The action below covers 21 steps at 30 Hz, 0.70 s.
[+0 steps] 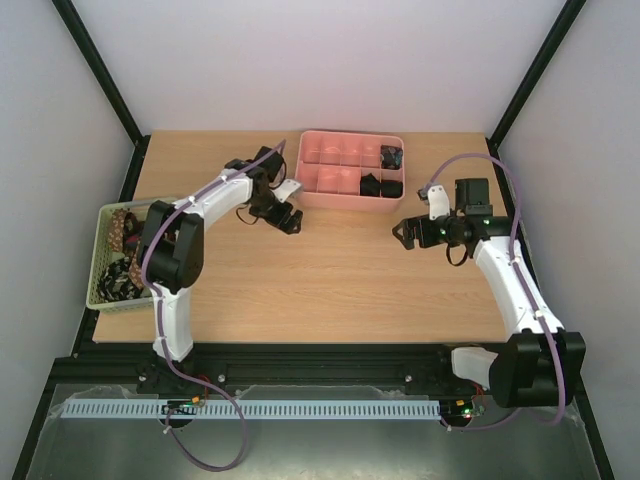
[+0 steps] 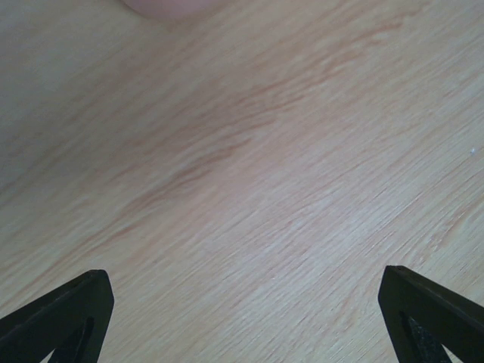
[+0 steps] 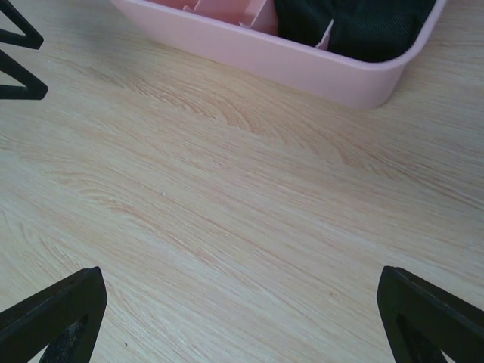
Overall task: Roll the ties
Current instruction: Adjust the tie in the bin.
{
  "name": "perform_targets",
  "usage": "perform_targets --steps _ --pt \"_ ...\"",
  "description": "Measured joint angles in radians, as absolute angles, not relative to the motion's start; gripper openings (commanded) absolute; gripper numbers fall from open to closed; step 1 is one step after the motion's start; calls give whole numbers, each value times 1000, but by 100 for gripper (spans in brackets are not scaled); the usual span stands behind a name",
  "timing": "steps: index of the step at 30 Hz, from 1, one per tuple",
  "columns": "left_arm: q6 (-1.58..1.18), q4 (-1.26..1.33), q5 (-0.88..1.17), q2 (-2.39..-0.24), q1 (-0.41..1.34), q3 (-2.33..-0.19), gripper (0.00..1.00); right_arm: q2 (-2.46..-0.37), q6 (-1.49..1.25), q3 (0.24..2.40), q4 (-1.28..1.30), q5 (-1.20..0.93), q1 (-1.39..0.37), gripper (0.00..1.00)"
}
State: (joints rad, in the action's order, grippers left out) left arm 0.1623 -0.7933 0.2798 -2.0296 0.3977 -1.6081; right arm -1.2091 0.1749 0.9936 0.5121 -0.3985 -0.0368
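Three dark rolled ties [image 1: 383,180] sit in the right compartments of the pink tray [image 1: 322,196]; two dark coils [image 3: 355,26] show in the right wrist view. Several unrolled patterned ties [image 1: 122,250], one brown, lie heaped in the pale green basket [image 1: 96,300]. My left gripper [image 1: 289,222] is open and empty just above the bare wood left of the tray; its fingertips [image 2: 68,310] are wide apart. My right gripper [image 1: 404,236] is open and empty over bare wood in front of the tray's right end, fingertips [image 3: 423,314] wide apart.
The pink tray's near wall [image 3: 287,60] stands just beyond my right gripper. The left arm's fingers [image 3: 19,57] show at the right wrist view's left edge. The green basket sits at the table's left edge.
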Motion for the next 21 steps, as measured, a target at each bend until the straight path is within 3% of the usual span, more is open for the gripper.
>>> perform_targets --steps 7,21 --pt "188 -802 332 -1958 246 -1673 99 -1339 175 1099 511 -477 -37 99" --pt "376 -917 448 -1606 -364 -1553 99 -1507 196 1232 559 -601 -51 99"
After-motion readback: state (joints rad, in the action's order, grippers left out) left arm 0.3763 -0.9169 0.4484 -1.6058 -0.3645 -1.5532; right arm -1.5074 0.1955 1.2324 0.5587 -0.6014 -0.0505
